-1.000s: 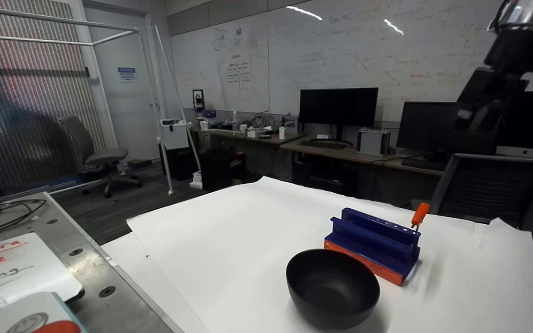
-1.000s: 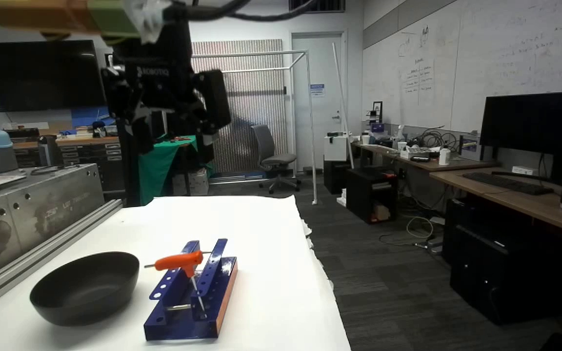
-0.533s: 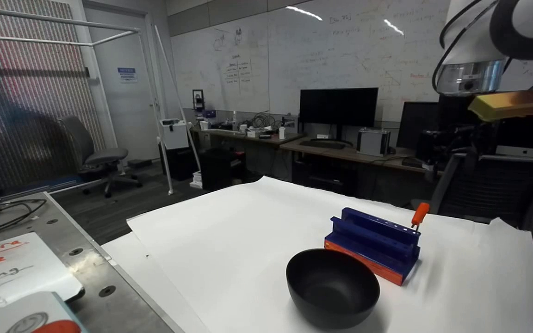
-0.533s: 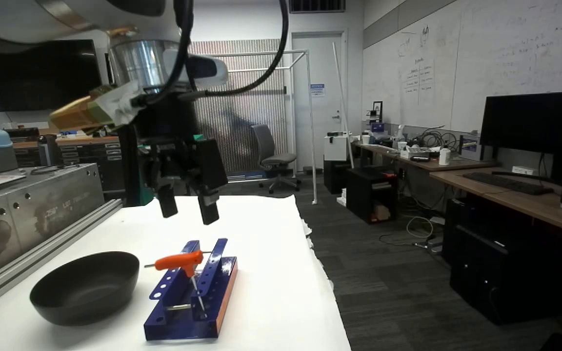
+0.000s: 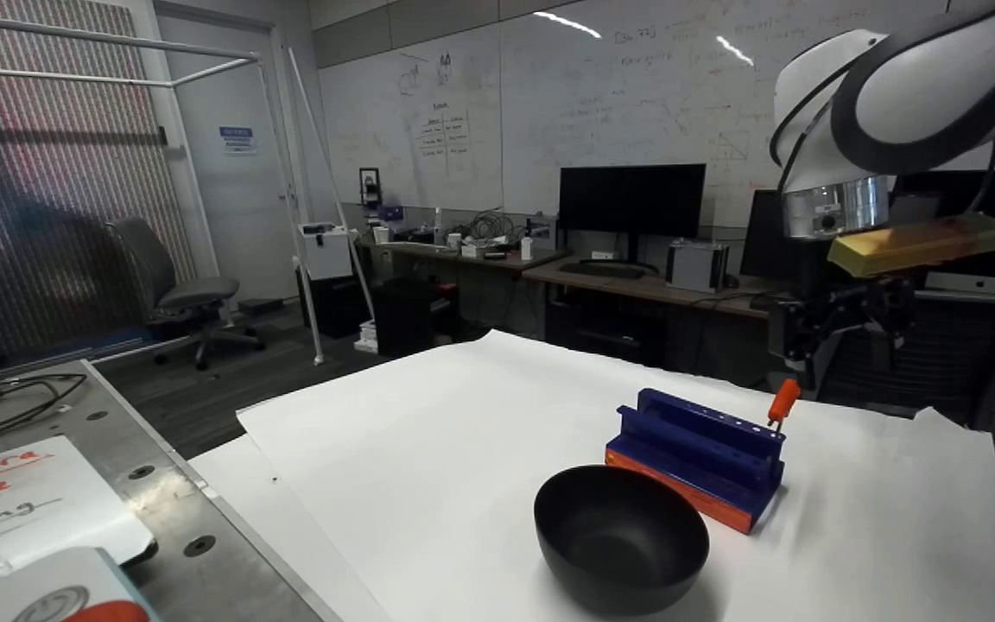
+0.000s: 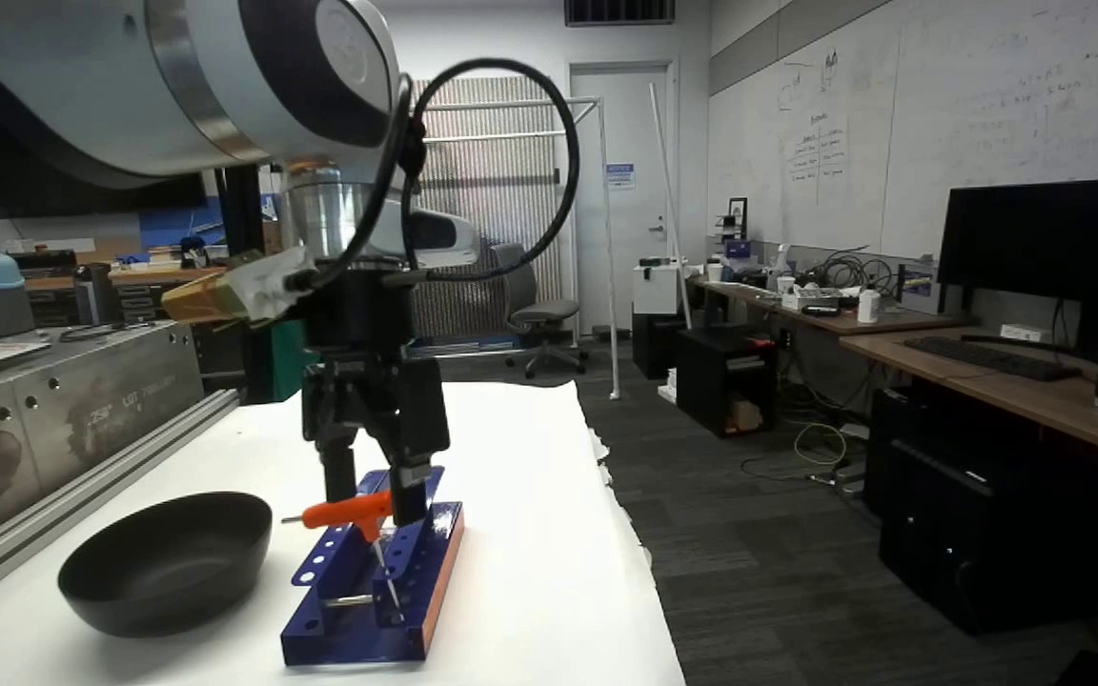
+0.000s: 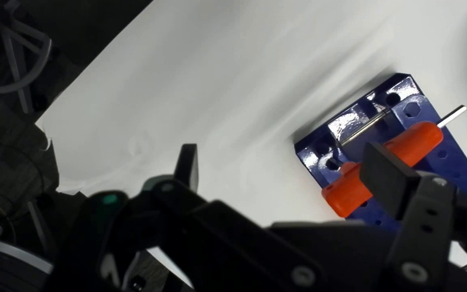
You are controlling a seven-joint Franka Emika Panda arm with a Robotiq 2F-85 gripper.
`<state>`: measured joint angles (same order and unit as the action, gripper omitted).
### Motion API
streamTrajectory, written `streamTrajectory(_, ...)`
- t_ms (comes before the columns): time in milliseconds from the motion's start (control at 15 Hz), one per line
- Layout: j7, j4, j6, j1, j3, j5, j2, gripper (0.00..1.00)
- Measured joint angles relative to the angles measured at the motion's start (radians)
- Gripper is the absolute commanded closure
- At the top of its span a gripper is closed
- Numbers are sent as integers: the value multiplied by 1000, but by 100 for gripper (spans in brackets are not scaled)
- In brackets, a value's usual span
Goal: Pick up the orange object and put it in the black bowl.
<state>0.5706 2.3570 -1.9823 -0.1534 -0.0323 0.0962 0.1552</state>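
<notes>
The orange object is a T-shaped handle with a metal shaft, standing in one end of the blue block; it shows in both exterior views (image 5: 783, 401) (image 6: 344, 512) and in the wrist view (image 7: 418, 142). The black bowl (image 5: 623, 527) stands upright beside the block and holds nothing; it also shows in an exterior view (image 6: 168, 567). My gripper (image 5: 843, 356) is open and empty, pointing down near the orange handle (image 6: 375, 500). In the wrist view my gripper (image 7: 286, 174) has one finger overlapping the handle and the other over white paper. Contact cannot be told.
The blue block (image 5: 696, 462) with an orange lower edge lies right by the bowl; its raised rails are close under my fingers. White paper (image 5: 411, 458) covers the table. A metal bench (image 5: 161, 484) borders it. A dark chair (image 5: 921, 354) stands behind the table.
My arm has come down a long way, from high above the table to just by the orange handle. The gripper stays open. The orange object, block and bowl have not moved.
</notes>
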Motion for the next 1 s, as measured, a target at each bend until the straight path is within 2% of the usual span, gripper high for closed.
streamTrajectory(400,1,-25,-47,17,13,-77,-31,0)
streamTrajectory(1000,24,-37,-82,24,14,-82,-107,0)
